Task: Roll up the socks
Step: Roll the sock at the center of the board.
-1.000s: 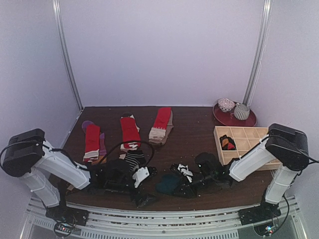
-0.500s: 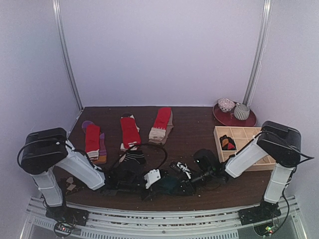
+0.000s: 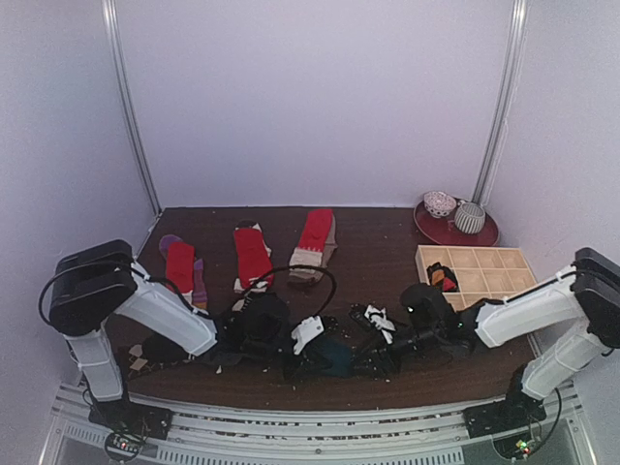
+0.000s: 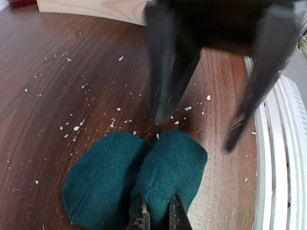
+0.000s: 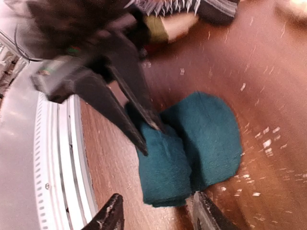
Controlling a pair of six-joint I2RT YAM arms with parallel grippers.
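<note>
**Far left, back of table.** Red-and-purple pair (image 3: 181,271), then a red-and-beige pair (image 3: 252,254) and a second red pair (image 3: 314,237); all flat and unrolled, the left arm and its cable reaching over the near ends of two of them.

**Left end effector** (image 4: 158,218). A second ago it stood wide apart, short of the work. Now it is pressed together and pinching the near edge of the teal sock (image 4: 139,177).

**Teal sock.** It lies on the table (image 4: 48,72) near the front edge, between the two arms.
- Plain dark teal knit, folded into a short, thick bundle.
- Two rounded lobes with a crease running between them.
- Soft and loose, not yet a tight roll.
- White crumbs (image 4: 76,127) are scattered on the wood around it.

**Right end effector** (image 5: 158,213). It was narrower a moment back. Now it is spread, one finger on each side of the bundle's edge, and it does not appear to be gripping.

**Reading of the change.** The sock looks to have passed from the right arm's hold to the left's. The right is likely freed to re-grip or tuck, so this roll seems part done.

**Right.** Wooden tray (image 3: 504,260) with one rolled sock (image 3: 442,278) in a compartment.
</note>
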